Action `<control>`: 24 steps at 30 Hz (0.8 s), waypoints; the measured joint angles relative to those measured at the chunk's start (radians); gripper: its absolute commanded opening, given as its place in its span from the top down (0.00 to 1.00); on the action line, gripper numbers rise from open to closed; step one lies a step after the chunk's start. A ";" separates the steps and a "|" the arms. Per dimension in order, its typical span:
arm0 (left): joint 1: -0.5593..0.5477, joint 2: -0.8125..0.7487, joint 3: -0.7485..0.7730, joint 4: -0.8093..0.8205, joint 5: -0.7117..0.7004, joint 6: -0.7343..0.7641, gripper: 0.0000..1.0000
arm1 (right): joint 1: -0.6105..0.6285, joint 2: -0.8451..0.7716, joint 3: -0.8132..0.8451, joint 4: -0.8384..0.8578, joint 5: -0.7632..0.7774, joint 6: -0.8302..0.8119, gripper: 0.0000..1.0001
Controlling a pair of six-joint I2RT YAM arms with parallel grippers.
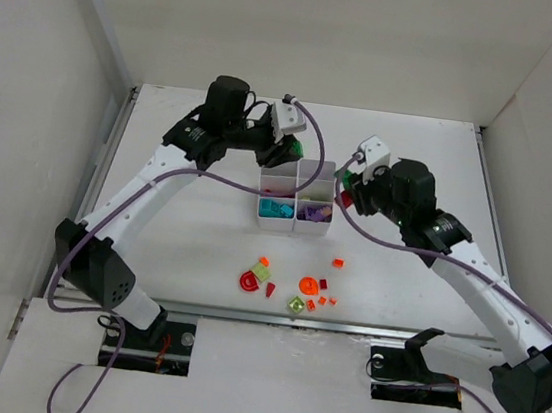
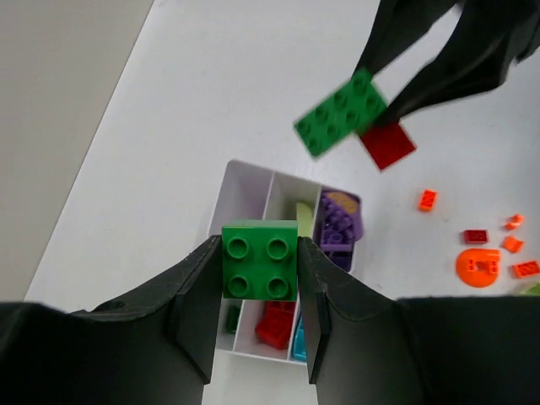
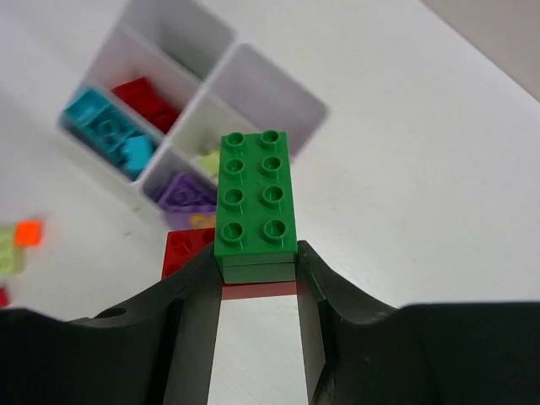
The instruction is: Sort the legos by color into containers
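The white containers [image 1: 318,168] stand mid-table, with teal legos [image 1: 276,208] and purple legos [image 1: 314,211] in the two nearest compartments. My left gripper [image 1: 291,151] hangs over the back left corner, shut on a square green brick [image 2: 260,260]. Below it the containers [image 2: 240,190] hold a dark green piece [image 2: 231,318], red [image 2: 277,325], teal, lime and purple legos. My right gripper [image 1: 344,188] hovers just right of the containers [image 3: 261,93], shut on a long green brick [image 3: 256,198] with a red plate [image 3: 187,249] stuck beneath it.
Loose legos lie in front of the containers: a red arch [image 1: 249,282], an orange disc [image 1: 308,286], a lime piece [image 1: 295,306] and small orange bits [image 1: 338,262]. White walls enclose the table on three sides.
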 measured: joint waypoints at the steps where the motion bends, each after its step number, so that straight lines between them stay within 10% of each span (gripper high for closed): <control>1: 0.006 0.019 -0.006 0.018 -0.024 -0.007 1.00 | -0.025 0.010 0.017 0.006 0.032 0.013 1.00; 24: 0.098 0.134 -0.174 0.164 -0.205 0.040 1.00 | -0.198 0.252 0.138 0.106 0.239 0.182 1.00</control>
